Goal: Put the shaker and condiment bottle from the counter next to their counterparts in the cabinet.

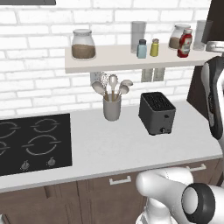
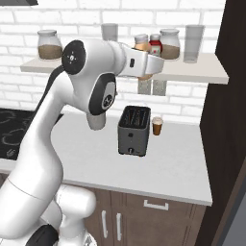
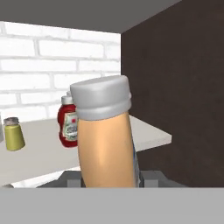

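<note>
My gripper (image 2: 152, 65) is shut on the condiment bottle (image 3: 107, 144), an orange-tan bottle with a pale grey cap, and holds it up at the front of the cabinet (image 2: 202, 72), a cream wall shelf. In the right base view the condiment bottle (image 2: 142, 46) sticks up above the hand, close to the red labelled bottle (image 2: 154, 44). That red bottle (image 3: 68, 124) stands on the cabinet (image 3: 39, 153) just behind and beside it. The pale blue shaker (image 1: 141, 49) stands on the cabinet (image 1: 109, 63) right beside the yellow-green shaker (image 1: 154, 47).
Jars (image 1: 83, 44) and glasses (image 2: 194, 37) also stand on the shelf. A dark wall panel (image 3: 175, 87) closes its right end. Below, the counter holds a black toaster (image 2: 133, 130), a small brown cup (image 2: 157, 126), a utensil crock (image 1: 112, 107) and a cooktop (image 1: 35, 142).
</note>
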{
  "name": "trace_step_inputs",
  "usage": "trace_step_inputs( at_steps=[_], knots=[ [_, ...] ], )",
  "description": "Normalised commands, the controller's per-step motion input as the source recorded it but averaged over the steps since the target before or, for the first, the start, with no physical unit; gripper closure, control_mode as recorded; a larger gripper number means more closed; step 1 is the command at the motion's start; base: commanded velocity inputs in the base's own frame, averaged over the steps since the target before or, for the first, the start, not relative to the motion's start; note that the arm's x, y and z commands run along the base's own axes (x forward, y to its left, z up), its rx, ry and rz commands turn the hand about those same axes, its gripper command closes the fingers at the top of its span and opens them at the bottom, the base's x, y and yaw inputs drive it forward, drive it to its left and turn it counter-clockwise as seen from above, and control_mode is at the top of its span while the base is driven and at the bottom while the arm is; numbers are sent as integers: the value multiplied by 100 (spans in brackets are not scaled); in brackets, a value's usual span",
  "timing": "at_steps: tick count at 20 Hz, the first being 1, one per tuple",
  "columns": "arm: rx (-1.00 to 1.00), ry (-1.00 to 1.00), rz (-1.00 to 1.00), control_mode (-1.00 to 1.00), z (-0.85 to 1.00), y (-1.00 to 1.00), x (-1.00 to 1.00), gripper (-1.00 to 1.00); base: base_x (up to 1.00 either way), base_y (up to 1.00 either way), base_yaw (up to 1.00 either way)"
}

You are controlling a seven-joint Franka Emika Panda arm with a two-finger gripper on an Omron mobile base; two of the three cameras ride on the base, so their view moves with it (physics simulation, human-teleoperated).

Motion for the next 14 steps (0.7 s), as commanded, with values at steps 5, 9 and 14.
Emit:
trace_step_inputs(
  at_steps=[5,9,14],
  knots=[
    [1,0,9,-100,-7,-1,3,100,0,0,0],
    [3,-1,0,-100,0,0,7,100,0,0,0],
    [1,0,0,-100,0,4,18,100,0,0,0]
  ],
)
